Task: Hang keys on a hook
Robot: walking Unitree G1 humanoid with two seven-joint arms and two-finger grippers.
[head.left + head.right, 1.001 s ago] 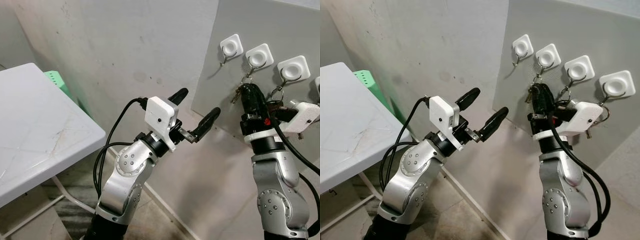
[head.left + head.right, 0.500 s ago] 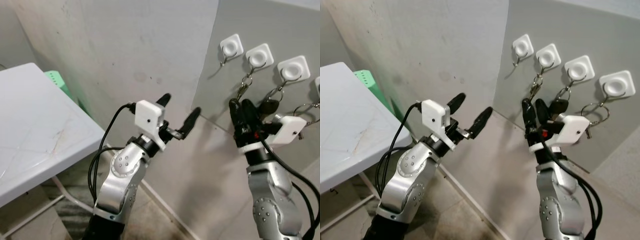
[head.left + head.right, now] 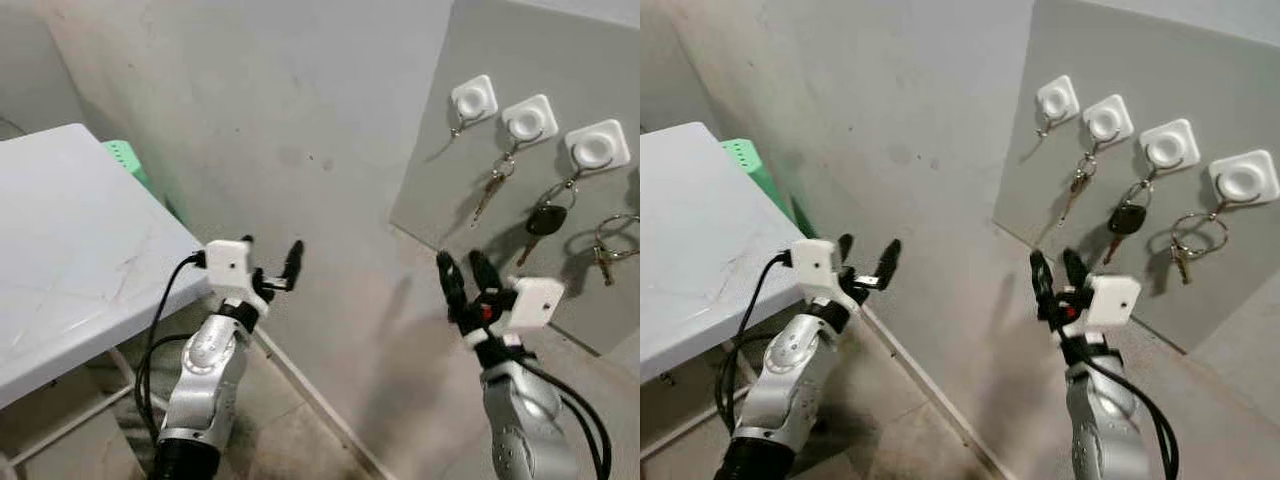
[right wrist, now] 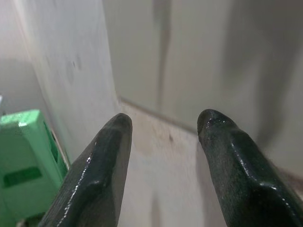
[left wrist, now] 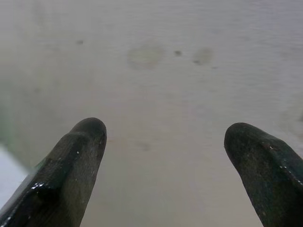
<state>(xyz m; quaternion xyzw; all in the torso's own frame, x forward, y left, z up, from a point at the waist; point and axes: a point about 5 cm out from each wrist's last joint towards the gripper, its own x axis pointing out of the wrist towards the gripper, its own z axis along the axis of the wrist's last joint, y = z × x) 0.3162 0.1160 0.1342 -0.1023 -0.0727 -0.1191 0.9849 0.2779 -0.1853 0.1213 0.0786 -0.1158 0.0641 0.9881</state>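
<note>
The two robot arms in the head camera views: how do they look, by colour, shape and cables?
Both arms are silver metal with rounded joints studded with small screws. Each ends in two long black fingers, and a white box-shaped camera housing sits at the wrist. Black cables loop beside the left arm and right arm. A small red mark shows by the right gripper.

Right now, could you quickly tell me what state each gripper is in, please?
Left gripper: open, holding nothing, raised beside the white table.
Right gripper: open, holding nothing, below the black key on its hook.
</note>
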